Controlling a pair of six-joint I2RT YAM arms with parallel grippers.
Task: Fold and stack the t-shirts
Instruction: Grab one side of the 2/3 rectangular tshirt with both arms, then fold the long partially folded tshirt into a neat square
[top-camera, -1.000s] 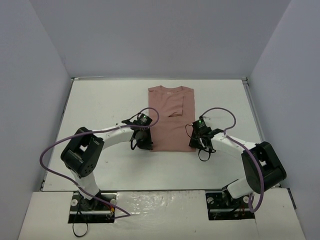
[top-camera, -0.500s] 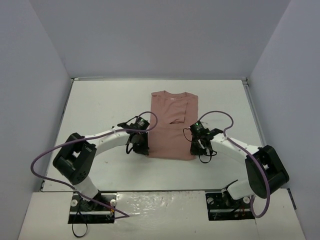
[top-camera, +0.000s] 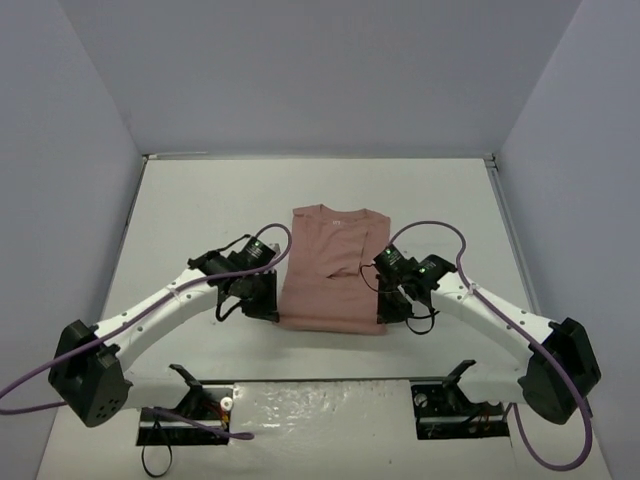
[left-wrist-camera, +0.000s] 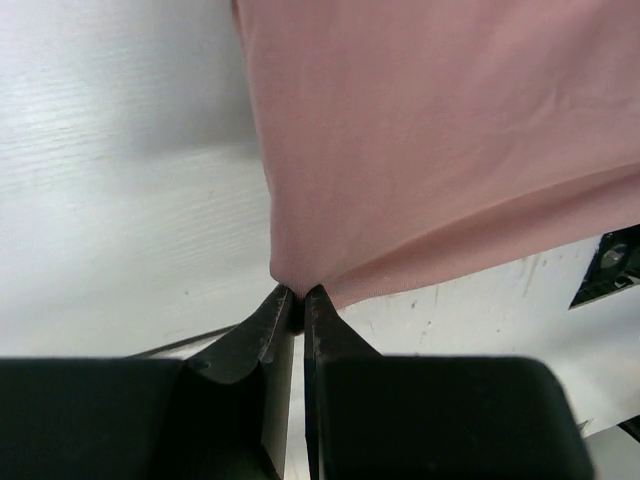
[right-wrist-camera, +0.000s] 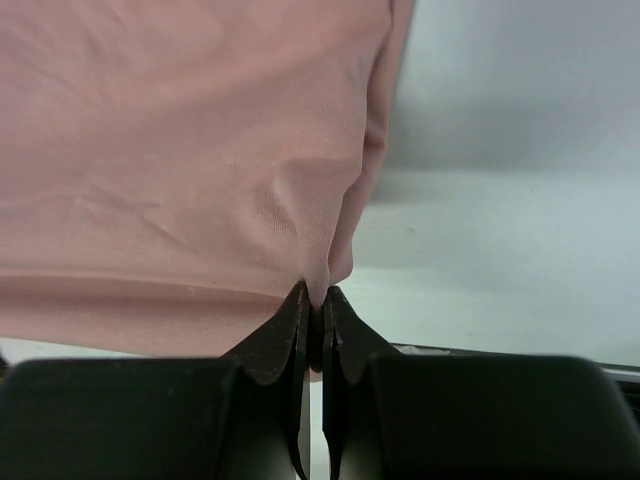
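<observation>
Pink cloth sits in the middle of the overhead view. The t-shirt (top-camera: 330, 268) lies on the white table (top-camera: 200, 200) as a narrow upright rectangle, with its collar toward the top of the frame and its hem toward the bottom. A crease runs down its right part, with a small slanted fold halfway along.

Both arms reach in from the lower corners of the frame and meet the shirt at its two lower corners. Purple cables (top-camera: 440, 228) loop above them.

The left gripper (left-wrist-camera: 297, 293) has its black fingers (left-wrist-camera: 262, 325) pressed together on the shirt's corner. In the left wrist view the cloth fills the upper right of the frame and narrows to a point that vanishes between the tips. Bare table shows at the left and lower right.

The right gripper (right-wrist-camera: 318, 292) likewise pinches the shirt. In the right wrist view a small pucker of cloth is drawn down into the closed fingertips, and wrinkles spread from it across the left and centre of the frame. A folded edge runs up the frame just right of centre, and beyond it lies plain white table.

The pinched corners are raised off the table.
</observation>
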